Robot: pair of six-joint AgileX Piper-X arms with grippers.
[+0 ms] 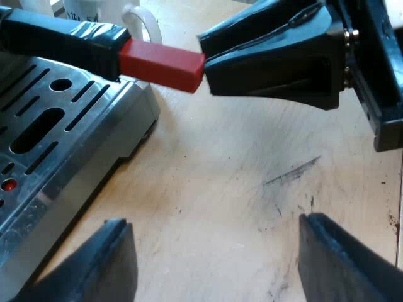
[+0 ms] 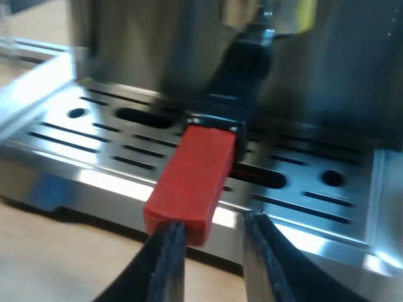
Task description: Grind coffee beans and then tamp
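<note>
Here the right gripper [image 2: 213, 255] holds its two black fingers slightly parted at the very tip of the red-ended dark handle of the metal holder [image 2: 192, 182], not clamped on it. The handle juts straight out from the steel espresso machine [image 2: 94, 145], its long axis aimed at that gripper. The left gripper [image 1: 211, 264], spread wide above the pale wooden table [image 1: 227, 182], hangs farther off.

Left wrist view: the mug [image 1: 101, 9] beyond the handle [image 1: 63, 38] is cut by the picture's edge, and I cannot read its print. The handle's dark length runs out of the picture. The espresso machine [image 1: 69, 145] is cut off above its drip tray.

Right wrist view: the holder [image 2: 252, 16] at the machine's front is blurred. I cannot tell whether my right gripper [image 2: 214, 261] touches the red end [image 2: 192, 182].
</note>
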